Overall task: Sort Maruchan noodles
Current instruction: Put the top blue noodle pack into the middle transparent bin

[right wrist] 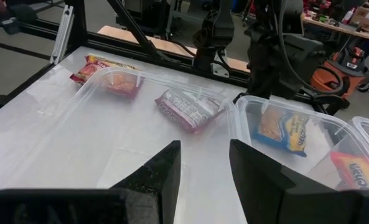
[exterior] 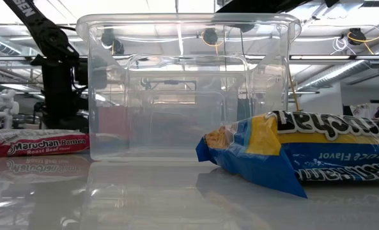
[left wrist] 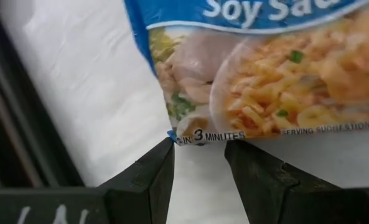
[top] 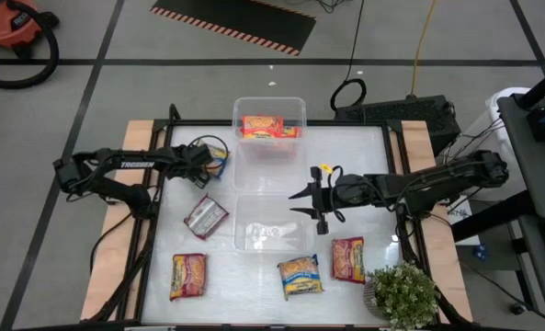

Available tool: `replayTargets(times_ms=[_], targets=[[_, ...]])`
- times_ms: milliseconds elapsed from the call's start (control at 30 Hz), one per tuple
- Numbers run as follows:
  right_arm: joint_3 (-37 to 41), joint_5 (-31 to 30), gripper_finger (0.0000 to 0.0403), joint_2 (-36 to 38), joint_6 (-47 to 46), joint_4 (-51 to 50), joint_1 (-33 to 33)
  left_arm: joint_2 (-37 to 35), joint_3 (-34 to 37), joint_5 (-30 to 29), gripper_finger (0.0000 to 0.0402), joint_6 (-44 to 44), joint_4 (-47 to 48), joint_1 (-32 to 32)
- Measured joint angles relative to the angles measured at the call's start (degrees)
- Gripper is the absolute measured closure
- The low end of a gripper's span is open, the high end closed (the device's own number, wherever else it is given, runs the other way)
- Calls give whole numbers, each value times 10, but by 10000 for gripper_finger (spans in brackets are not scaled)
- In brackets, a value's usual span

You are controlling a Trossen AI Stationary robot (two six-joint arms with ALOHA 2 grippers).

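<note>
Plastic packets: seven in view, four orange, two blue-yellow, one silver-red
Near row: orange packet (top: pixel 188 276) on the left, blue packet (top: pixel 300 276) in the middle, second orange packet (top: pixel 347 258) to its right, all flat on the table
Plant: one (top: pixel 403 296), near right corner
Silver packet: (top: pixel 204 216) just left of the near bin
Bins: three clear ones in a line, near bin (top: pixel 243 241), middle bin (top: pixel 239 175), far bin (top: pixel 300 103)
Right gripper: (right wrist: pixel 204 149) fingers apart, holding nothing, just right of the near and middle bins
Left gripper: (left wrist: pixel 200 146) fingers apart, tips right at the edge of the other blue packet (top: pixel 217 158), left of the middle bin
Far bin contents: two more orange packets (top: pixel 263 126)
Table: (top: pixel 364 156) glossy white top, wood side strips
Room: grey floor, striped mat (top: pixel 235 23), orange vacuum (top: pixel 10 23) far left
</note>
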State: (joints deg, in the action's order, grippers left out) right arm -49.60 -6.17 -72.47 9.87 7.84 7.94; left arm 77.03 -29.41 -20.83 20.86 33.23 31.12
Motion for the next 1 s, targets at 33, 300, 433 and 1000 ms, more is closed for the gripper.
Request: replayTargets(times_ms=[33, 300, 433, 1000], targets=[[0, 0, 270, 0, 0, -1, 0, 0, -1, 9, 238, -1, 0, -4], [0, 0, 270, 0, 0, -9, -1, 3, -66, 81, 238, -2, 71, -46], [0, 0, 270, 0, -1, -17, -1, 2, -70, 31, 238, 1, 71, -55], [43, 0, 271, 0, -27, 27, -1, 3, -24, -13, 238, -91, -6, -4]])
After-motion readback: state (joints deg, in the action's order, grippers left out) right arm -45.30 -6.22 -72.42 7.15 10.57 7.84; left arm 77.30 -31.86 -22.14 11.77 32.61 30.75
